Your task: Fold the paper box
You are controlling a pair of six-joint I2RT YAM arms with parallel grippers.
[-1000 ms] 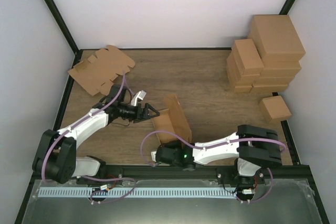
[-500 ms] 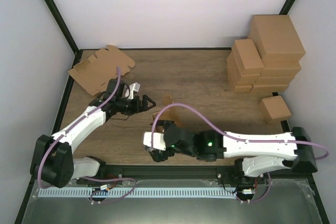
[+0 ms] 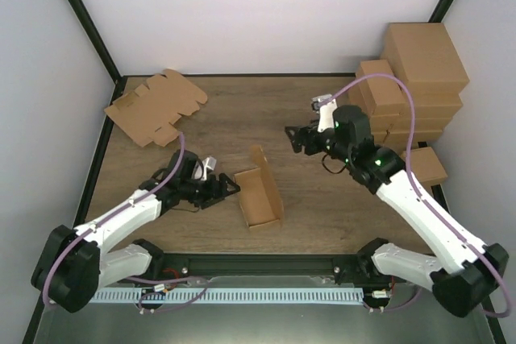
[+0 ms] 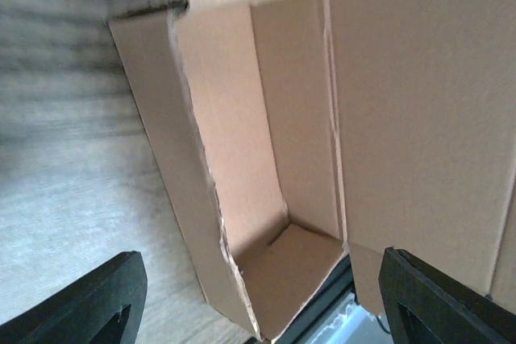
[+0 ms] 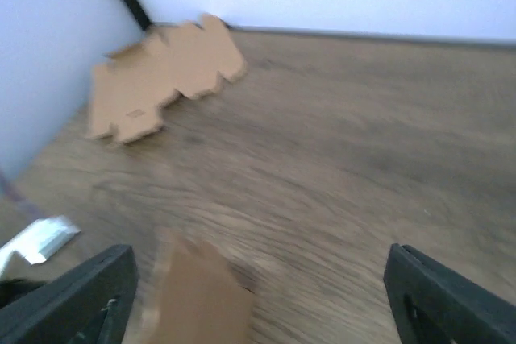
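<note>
The paper box lies near the table's middle front as a half-folded brown tray, its long flap standing up along the right side. My left gripper is open just left of the box, pointing at its side wall. In the left wrist view the box's hollow inside fills the frame ahead of the spread fingertips. My right gripper hangs open above the table, behind and to the right of the box, holding nothing. The right wrist view is blurred, with the box low between the fingers.
A flat notched cardboard blank lies at the back left corner. Stacked brown cartons fill the back right, with one small carton in front of them. Walls close in the table on three sides.
My right gripper opened, let go of the box and swung up and away to the back right. The box settled as an open tray. My left gripper moved down toward the box's left side.
</note>
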